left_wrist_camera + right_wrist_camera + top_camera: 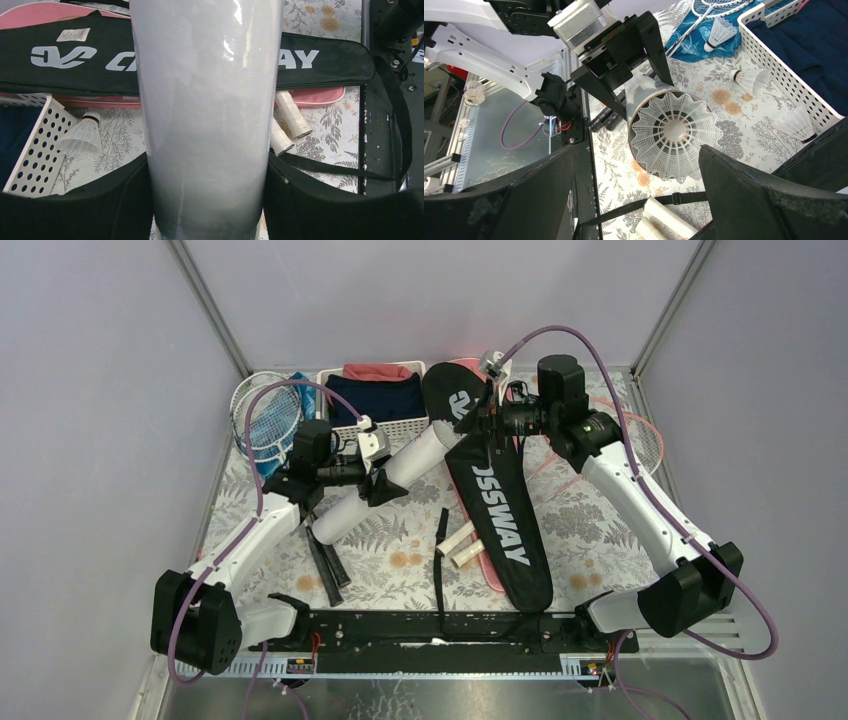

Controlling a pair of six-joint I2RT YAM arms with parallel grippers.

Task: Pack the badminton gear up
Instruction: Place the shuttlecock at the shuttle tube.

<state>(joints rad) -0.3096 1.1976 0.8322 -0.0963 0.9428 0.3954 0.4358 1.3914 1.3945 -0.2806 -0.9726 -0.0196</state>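
Left arm extends from 7 o'clock; left gripper [378,483] clamps the shuttlecock tube [420,450] mid-body, mouth pointing toward 1 o'clock. Right arm folds in from 4 o'clock; right gripper [490,420] stands released at that mouth, a shuttlecock [674,131] apparently seated inside.

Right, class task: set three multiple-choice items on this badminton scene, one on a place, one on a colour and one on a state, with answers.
1. Where does the black CROSSWAY bag lie?
A) over the pink bag
B) inside the basket
C) under the rackets

2. What colour is the shuttlecock tube?
A) red
B) white
C) green

3. How does the right gripper stand?
A) shut on nothing
B) shut on the tube
C) open

Answers:
1 A, pink shows beneath the black bag's edge.
2 B, the tube is white where the left gripper clamps it.
3 C, its fingers stand wide apart.
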